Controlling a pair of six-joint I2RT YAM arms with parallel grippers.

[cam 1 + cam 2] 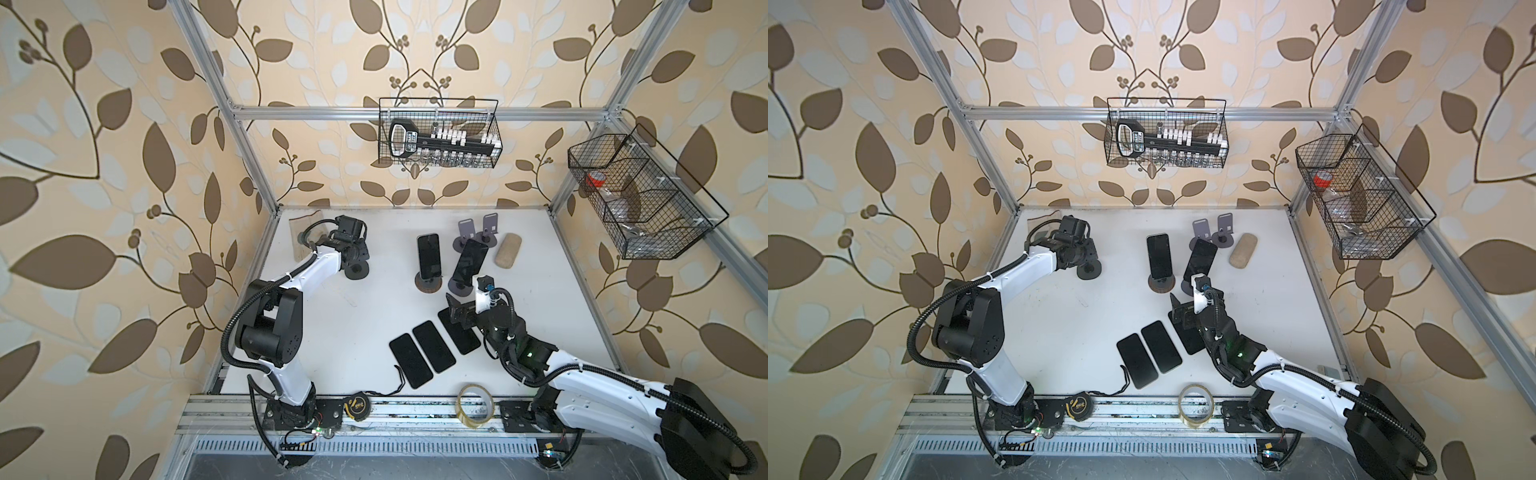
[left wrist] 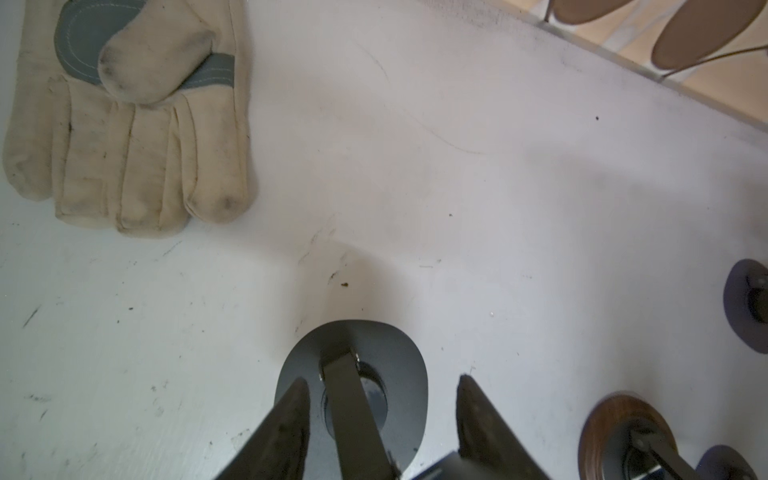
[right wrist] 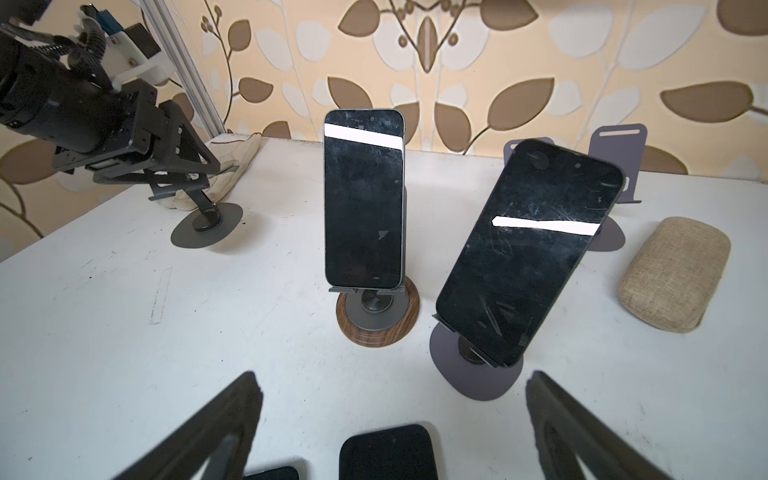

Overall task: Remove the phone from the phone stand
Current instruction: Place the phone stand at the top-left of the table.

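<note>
The left claw (image 2: 382,390) was clamped on the plate of an empty grey stand (image 2: 395,349) at the table's (image 1: 374,299) ten o'clock, near a glove (image 2: 124,145). The right claw (image 3: 395,384) hung with its fingers wide apart and nothing between them, above three flat phones (image 1: 434,345) near five o'clock. Beyond it, toward one o'clock, an upright phone (image 3: 363,208) sat in a wood-based stand (image 3: 376,332). At that phone's three o'clock, a tilted phone (image 3: 528,253) leaned in a purple stand (image 3: 473,378). Neither was touched.
</note>
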